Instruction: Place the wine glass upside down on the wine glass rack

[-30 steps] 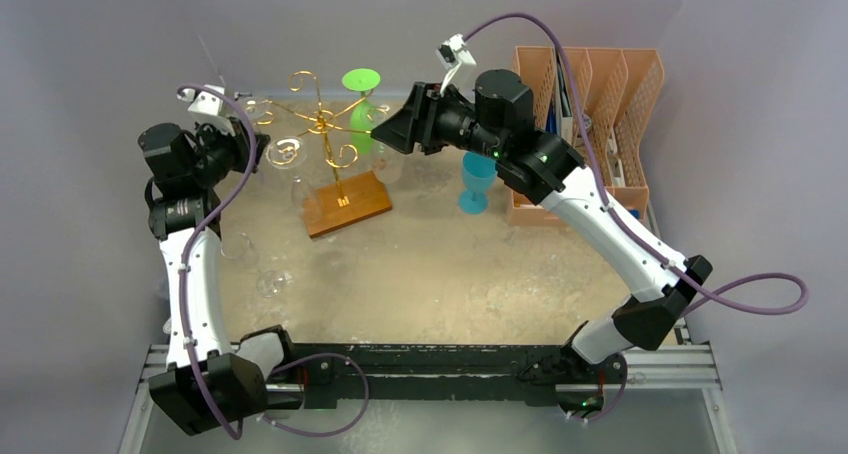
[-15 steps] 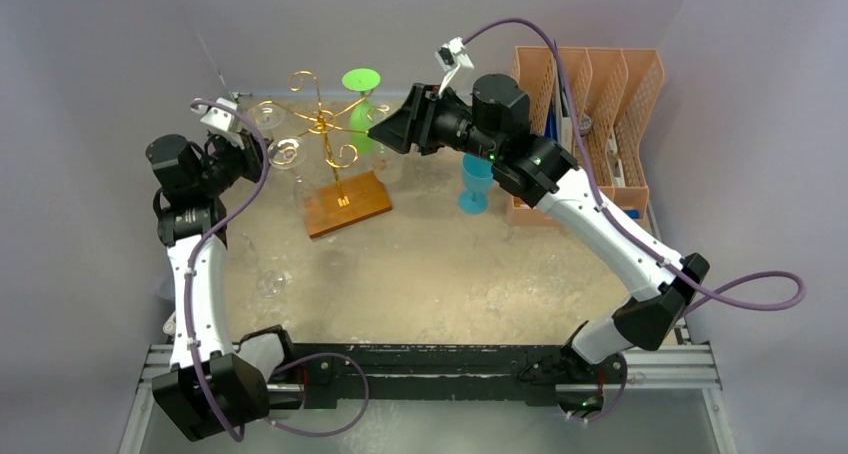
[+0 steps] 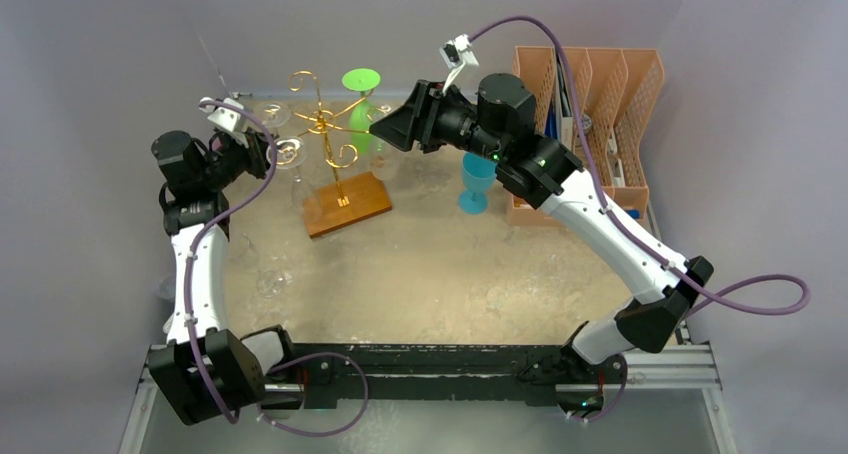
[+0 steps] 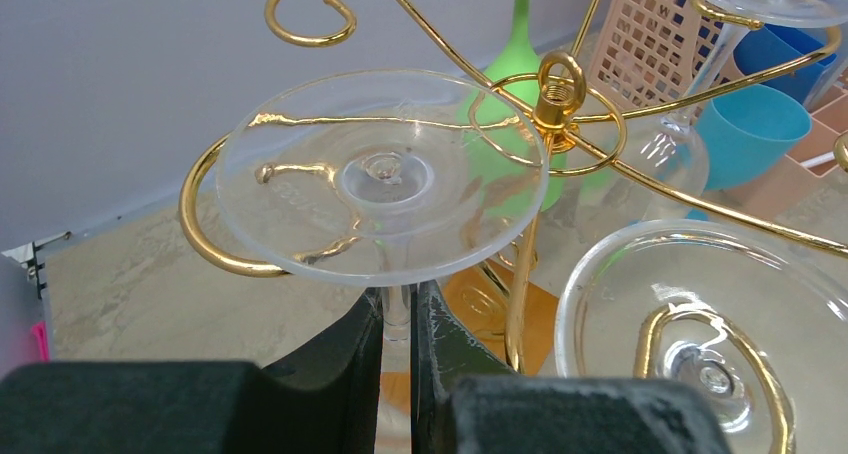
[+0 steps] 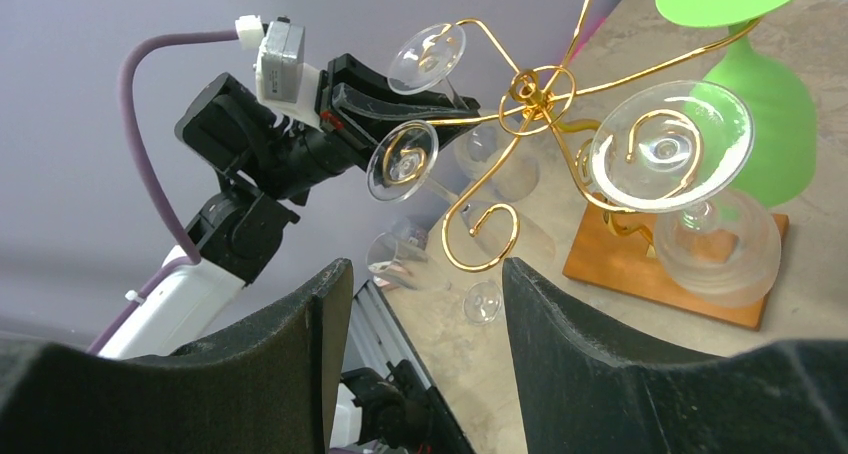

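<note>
The gold wire wine glass rack stands on its brown wooden base at the back left. My left gripper is shut on the stem of a clear wine glass held upside down, foot up. The foot is level with a curled rack arm on the rack's left side; I cannot tell if it rests on it. In the top view this gripper is at the rack's left edge. My right gripper is open and empty, in the air just right of the rack.
A green glass and two clear glasses hang on the rack. A blue glass stands right of it. A clear glass lies on the table at left. An orange file organiser stands at the back right.
My left arm has moved down and toward the rack with the clear glass in its grip. My right arm has barely moved.
</note>
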{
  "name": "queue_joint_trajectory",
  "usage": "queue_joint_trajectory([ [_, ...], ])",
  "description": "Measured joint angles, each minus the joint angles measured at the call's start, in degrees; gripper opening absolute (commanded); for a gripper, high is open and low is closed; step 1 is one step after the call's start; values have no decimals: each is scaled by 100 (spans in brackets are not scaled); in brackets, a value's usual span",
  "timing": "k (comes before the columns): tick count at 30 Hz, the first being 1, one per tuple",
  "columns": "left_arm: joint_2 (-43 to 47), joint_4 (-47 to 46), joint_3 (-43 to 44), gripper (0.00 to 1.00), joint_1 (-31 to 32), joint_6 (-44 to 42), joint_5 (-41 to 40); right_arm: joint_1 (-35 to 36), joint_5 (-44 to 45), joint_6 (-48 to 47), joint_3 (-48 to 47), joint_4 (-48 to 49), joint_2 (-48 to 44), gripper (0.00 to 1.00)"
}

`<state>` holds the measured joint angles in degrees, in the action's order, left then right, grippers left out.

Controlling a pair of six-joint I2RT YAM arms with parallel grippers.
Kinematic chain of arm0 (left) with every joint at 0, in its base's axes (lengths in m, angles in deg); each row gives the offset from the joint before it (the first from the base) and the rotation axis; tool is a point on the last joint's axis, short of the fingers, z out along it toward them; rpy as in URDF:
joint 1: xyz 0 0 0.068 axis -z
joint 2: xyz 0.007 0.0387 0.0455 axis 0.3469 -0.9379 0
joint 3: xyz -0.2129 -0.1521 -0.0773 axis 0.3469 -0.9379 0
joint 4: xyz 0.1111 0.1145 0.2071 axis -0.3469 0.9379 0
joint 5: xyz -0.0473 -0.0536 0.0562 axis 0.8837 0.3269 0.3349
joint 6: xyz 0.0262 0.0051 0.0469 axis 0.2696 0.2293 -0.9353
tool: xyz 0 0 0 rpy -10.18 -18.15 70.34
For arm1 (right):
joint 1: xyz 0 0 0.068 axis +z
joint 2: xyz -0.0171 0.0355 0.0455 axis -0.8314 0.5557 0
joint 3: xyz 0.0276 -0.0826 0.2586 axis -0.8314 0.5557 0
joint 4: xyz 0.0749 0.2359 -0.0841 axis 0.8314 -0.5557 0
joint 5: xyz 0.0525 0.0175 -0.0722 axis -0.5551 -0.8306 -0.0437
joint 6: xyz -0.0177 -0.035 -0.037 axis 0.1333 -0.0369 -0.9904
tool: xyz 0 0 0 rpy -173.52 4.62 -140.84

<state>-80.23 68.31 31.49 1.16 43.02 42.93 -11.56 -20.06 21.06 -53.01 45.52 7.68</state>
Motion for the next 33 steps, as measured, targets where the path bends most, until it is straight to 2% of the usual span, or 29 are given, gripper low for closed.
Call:
queue_joint_trajectory([
  [20,-426,-946,-125,0,4,214,-13,44,39,9,0,149,0,59],
  [33,-461,-1045,-149,0,9,310,-168,79,42,11,0,227,0,59],
])
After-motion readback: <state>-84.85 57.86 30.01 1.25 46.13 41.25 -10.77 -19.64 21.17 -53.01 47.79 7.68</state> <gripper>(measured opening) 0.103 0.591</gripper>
